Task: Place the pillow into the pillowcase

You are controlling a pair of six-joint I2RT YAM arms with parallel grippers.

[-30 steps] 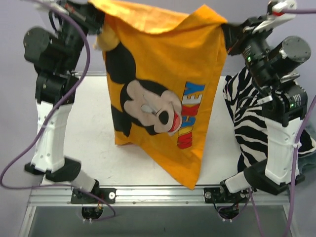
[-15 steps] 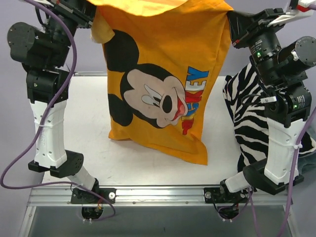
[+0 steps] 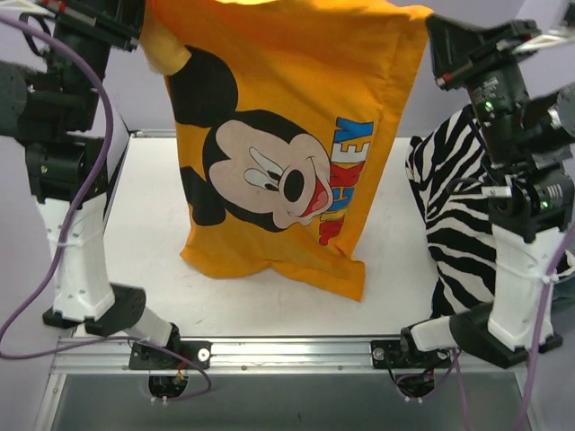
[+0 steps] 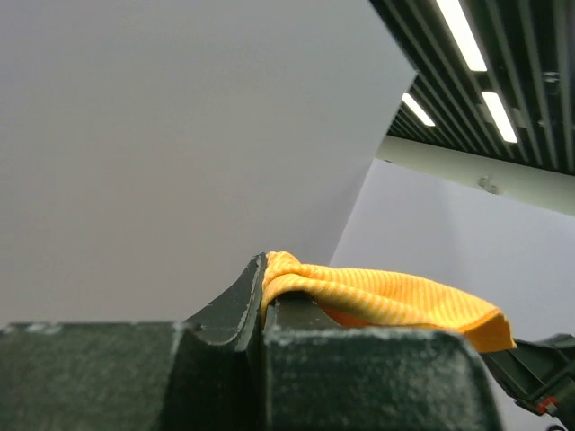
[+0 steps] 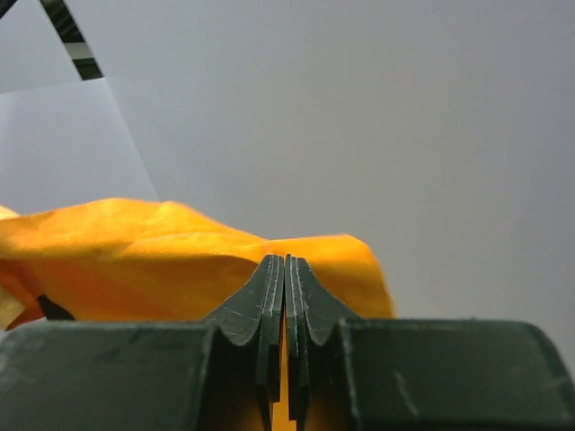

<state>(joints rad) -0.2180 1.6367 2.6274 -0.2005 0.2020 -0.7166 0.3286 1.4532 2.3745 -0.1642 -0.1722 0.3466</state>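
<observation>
**Orange pillowcase hoisted and pulled flat between both arms**

Orange cloth now hangs higher and squarer than it did a second ago. Back then the pillowcase (image 3: 287, 171) drooped in a long point almost to the near edge of the desk (image 3: 153, 269), with its top hem sagging. Since then both arms have risen and drawn apart, so the top edge is nearly taut and the printed face reads straight. The bottom edge now hangs level with the near half of the desk instead of trailing towards the rail.

My reading is that this is a lift-and-shake step meant to spread out the empty pillowcase, but the case's opening is not visible from any view.

The left end effector (image 4: 262, 278) is clamped on a fold of orange fabric at the upper left corner. The right end effector (image 5: 285, 269) has its fingers pressed together, with orange cloth pinched between them at the upper right corner.

A paler yellow bulge (image 3: 164, 49) pokes out just beside the left end effector. What it is I cannot tell. The zebra cushion (image 3: 449, 224) rests on the right side of the desk, by the right arm.
</observation>
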